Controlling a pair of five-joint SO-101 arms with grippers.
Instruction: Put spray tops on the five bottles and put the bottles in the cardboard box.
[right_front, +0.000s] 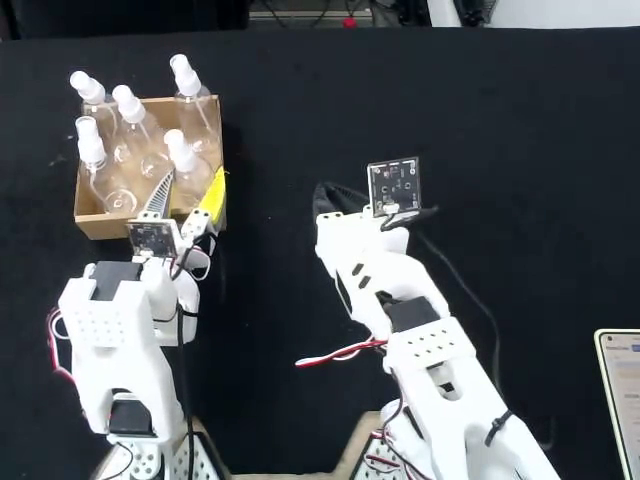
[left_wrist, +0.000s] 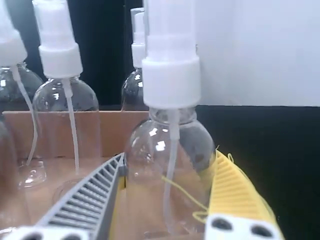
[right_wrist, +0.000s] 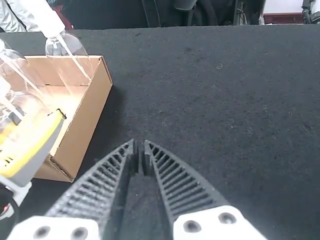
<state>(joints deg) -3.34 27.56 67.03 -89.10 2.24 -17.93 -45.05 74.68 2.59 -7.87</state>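
Pinching one clear plastic bottle (left_wrist: 165, 150), your ribbed left jaws, five white-topped bottles (right_front: 137, 135) in the far-left cardboard box (right_front: 100, 222), right jaws pressed together.

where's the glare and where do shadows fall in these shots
Left wrist view: small white glints on the shoulder of the nearest bottle. Right wrist view: the cardboard box is bright inside, its outer wall shaded. High view: faint glints on the boxed bottles.

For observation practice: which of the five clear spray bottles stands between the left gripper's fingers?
The clear plastic spray bottle in the cardboard box's corner nearest the right arm; others stand elsewhere in the box.
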